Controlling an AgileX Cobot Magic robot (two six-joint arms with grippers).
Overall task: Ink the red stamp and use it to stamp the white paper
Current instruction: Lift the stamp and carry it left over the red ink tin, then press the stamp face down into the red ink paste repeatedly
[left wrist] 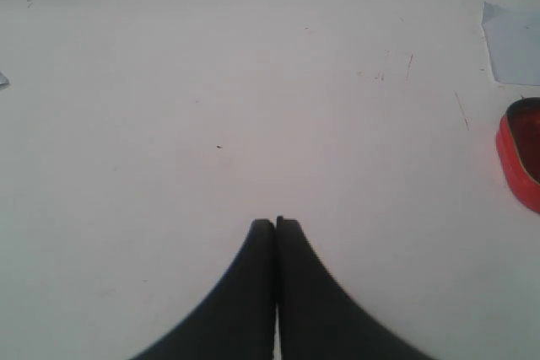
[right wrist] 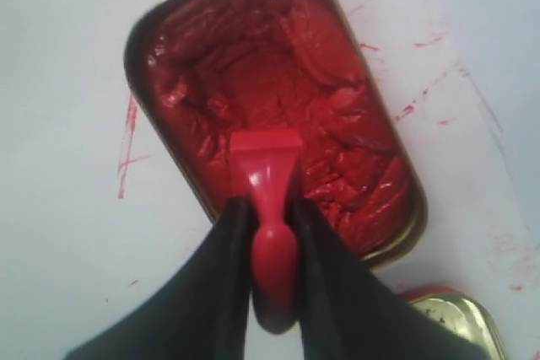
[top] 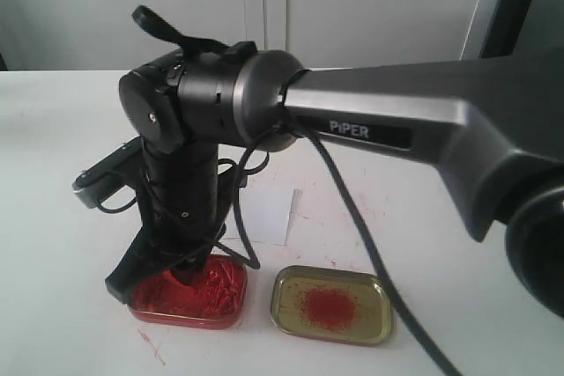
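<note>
Right gripper (right wrist: 270, 208): fingers closed on the knob handle of the red stamp (right wrist: 266, 166), with its block end pointing down into the red tin (right wrist: 133, 52) at the surface of the paste. Depth of contact cannot be told.

Left gripper (left wrist: 276, 227): fingers pressed together, holding nothing, over bare tabletop (left wrist: 211, 82).

The white paper (top: 269, 213) lies flat just behind the two tins. The gold tin (top: 374, 305) sits beside the red one.

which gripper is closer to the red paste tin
Right. The right gripper holds the red stamp on the paste in the red tin; the left gripper sits shut over the table, apart from the tin.
</note>
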